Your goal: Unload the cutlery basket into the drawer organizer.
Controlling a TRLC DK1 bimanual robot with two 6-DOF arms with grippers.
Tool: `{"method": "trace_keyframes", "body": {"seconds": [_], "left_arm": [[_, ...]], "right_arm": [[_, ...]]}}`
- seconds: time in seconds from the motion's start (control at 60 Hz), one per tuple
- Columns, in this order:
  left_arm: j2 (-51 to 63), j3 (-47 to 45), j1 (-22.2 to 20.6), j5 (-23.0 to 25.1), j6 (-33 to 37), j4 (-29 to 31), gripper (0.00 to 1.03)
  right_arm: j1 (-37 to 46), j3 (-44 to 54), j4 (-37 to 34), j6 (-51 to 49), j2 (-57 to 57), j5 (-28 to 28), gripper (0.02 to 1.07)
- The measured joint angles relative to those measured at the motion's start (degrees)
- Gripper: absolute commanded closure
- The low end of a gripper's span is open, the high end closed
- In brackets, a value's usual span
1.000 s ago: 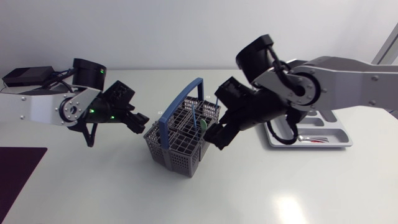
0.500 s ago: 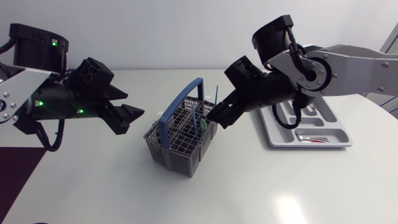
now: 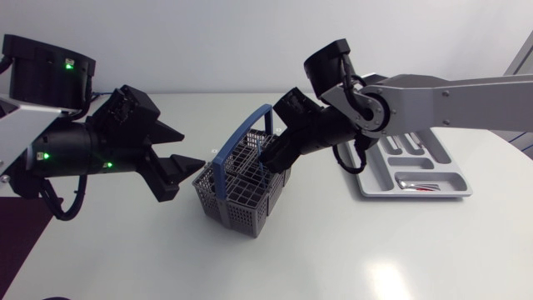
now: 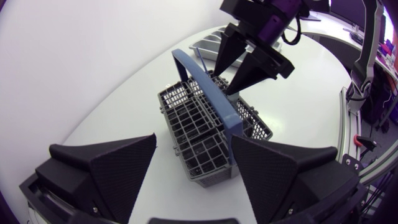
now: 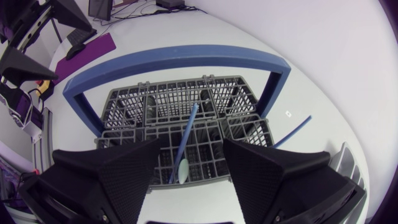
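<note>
Basket: the grey mesh cutlery basket with a blue hoop handle (image 3: 237, 196) stands in the middle of the white desk (image 3: 350, 250)
Organizer: the pale grey moulded drawer organizer (image 3: 445, 171) lies at 3 o'clock from the basket, well apart, with some cutlery in one slot
Right claw: the right claw (image 3: 268, 160) hangs over the basket's 2 o'clock corner, fingers spread wide, gripping nothing
Left claw: the left claw (image 3: 193, 148) sits at 9 o'clock from the basket, near it, wide open and empty
Item to lift: a slim utensil with a blue stem and pale green head (image 5: 189, 127) leans in a compartment between the right claw's fingers, touched by neither
Handling: probably light, stiff, smooth plastic that may swivel in the grip, so pinch the stem high, above the mesh; the basket looks light enough to skid
Views: the head view hides the utensil's green head under the right claw, and only the right wrist view shows it, plus a second thin blue stem (image 5: 292, 132) by the far corner, inside or outside unclear; the left wrist view shows both wedges of the right claw (image 4: 225, 79) parted just behind the handle
</note>
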State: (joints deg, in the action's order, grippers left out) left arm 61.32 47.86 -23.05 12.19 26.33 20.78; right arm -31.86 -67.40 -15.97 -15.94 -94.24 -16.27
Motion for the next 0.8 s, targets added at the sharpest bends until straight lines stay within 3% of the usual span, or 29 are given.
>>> {"method": "trace_keyframes", "body": {"seconds": [0.1,0.483,0.717,0.8], "left_arm": [[-0.31,-0.48,-0.94,0.0,-0.83,0.24,0.2],[-0.98,-2.6,-3.48,0.0,-1.27,0.31,0.2],[-1.07,-3.06,-4.76,-0.02,-1.92,0.2,0.2],[-1.18,-3.23,-4.79,-0.02,-2.23,0.2,0.2]], "right_arm": [[-0.11,-1.57,0.59,0.02,-1.29,0.0,0.45],[-0.26,-2.84,1.29,0.04,-4.5,0.0,0.63],[-1.11,-2.84,2.56,0.09,-5.44,0.0,0.96],[-1.11,-2.84,2.56,0.31,-5.66,-0.02,1.02]]}}
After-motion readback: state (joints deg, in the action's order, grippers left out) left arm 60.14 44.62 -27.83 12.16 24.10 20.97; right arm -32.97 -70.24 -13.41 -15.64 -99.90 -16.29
